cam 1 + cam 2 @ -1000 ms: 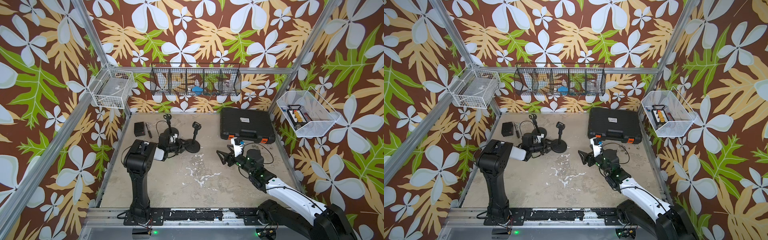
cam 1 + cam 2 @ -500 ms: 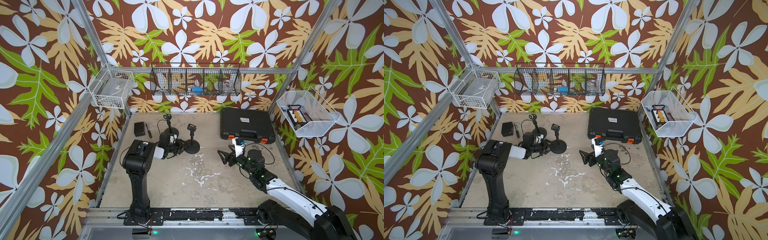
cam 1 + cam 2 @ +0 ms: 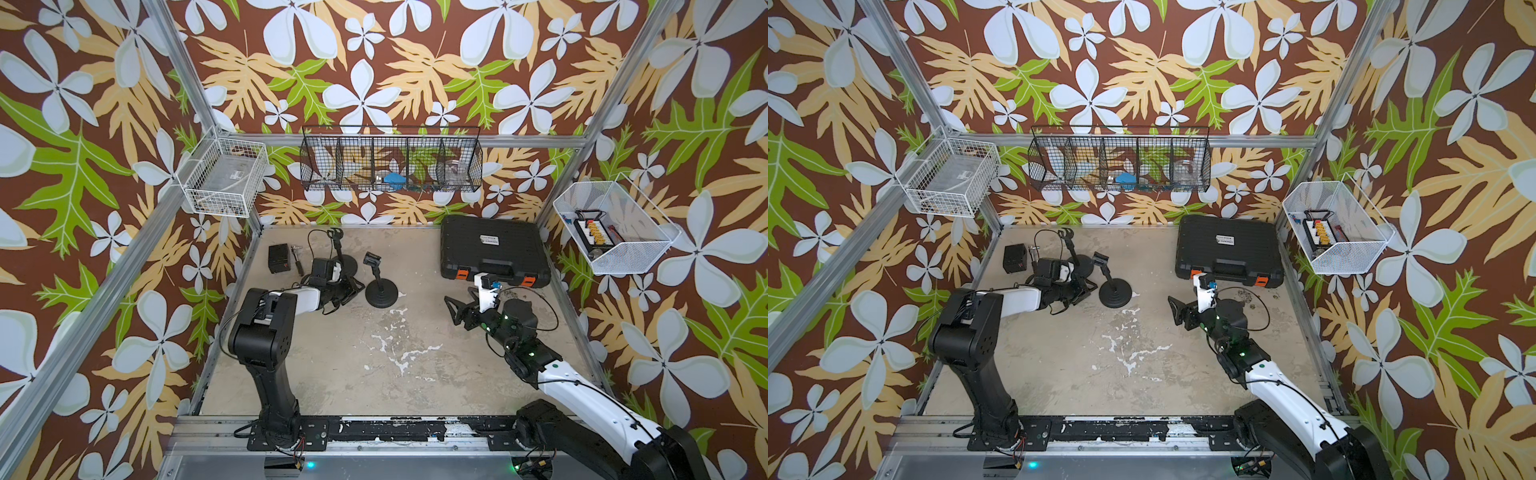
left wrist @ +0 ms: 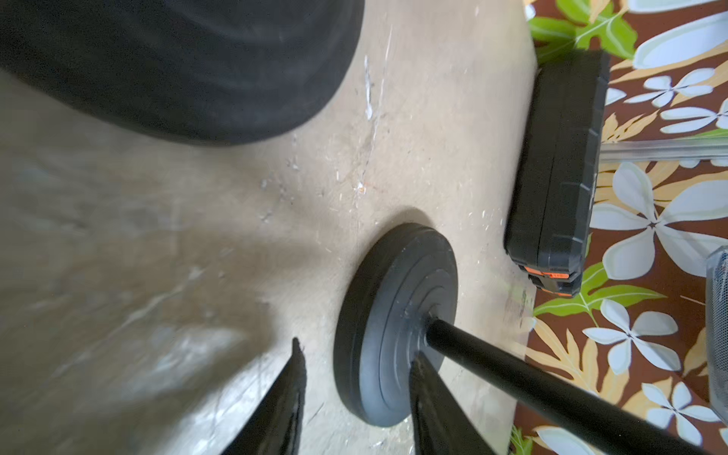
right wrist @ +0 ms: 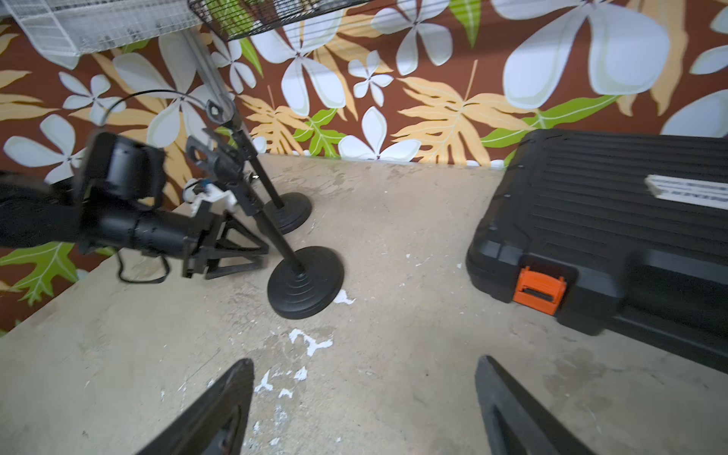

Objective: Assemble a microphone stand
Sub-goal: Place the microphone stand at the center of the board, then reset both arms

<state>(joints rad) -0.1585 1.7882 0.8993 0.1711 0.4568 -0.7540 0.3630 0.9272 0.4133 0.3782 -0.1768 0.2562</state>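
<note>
the table (image 3: 374,374) is bare just under the right hand. the case (image 3: 494,249) lies off the right gripper's (image 5: 364,359) right side and plays no part here. that gripper hangs with its jaws spread wide and empty. the stand (image 3: 376,276) is ahead of it and a little to its left, well apart.

the left gripper (image 4: 356,348) is much the nearer, with the stand right at its fingertips. its jaws are half parted, with only table and the base's edge showing through the gap, so it grips nothing that i can see.

the base (image 4: 394,315) rests on the table just beyond the tips. the pole (image 4: 551,390) rises from it about upright and passes along the outer side of one finger (image 4: 433,402), touching or just beside it, not between the two. the hand looks rolled on its side, so i judge the pole's long axis runs nearly along the jaws' closing line, not across it. taking the pole would call for a wrist roll and a sideways shift. the clip (image 3: 372,259) tops the pole, above the hand.
</note>
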